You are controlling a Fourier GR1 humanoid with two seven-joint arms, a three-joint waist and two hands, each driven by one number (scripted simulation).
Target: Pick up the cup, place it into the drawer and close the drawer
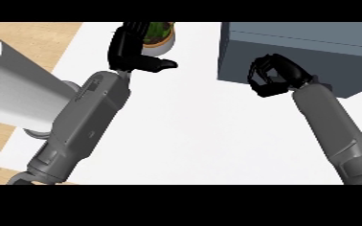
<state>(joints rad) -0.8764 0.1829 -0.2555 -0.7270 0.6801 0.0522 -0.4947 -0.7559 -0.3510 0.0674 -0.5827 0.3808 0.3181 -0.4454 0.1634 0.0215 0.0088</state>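
Observation:
No cup shows anywhere in the head view. The grey drawer unit (297,40) stands at the back right of the white counter (205,124), and no pulled-out drawer is visible on it. My right hand (277,75) is at the unit's lower front edge with its fingers curled into a fist; nothing can be seen inside them. My left hand (129,48) is raised at the back left, fingers straight and thumb pointing right, holding nothing.
A potted green plant (161,32) in a pale pot stands just behind the left hand. A large white and grey object (25,88) fills the left edge beside my left forearm. A wooden surface (35,38) lies beyond the counter's left side.

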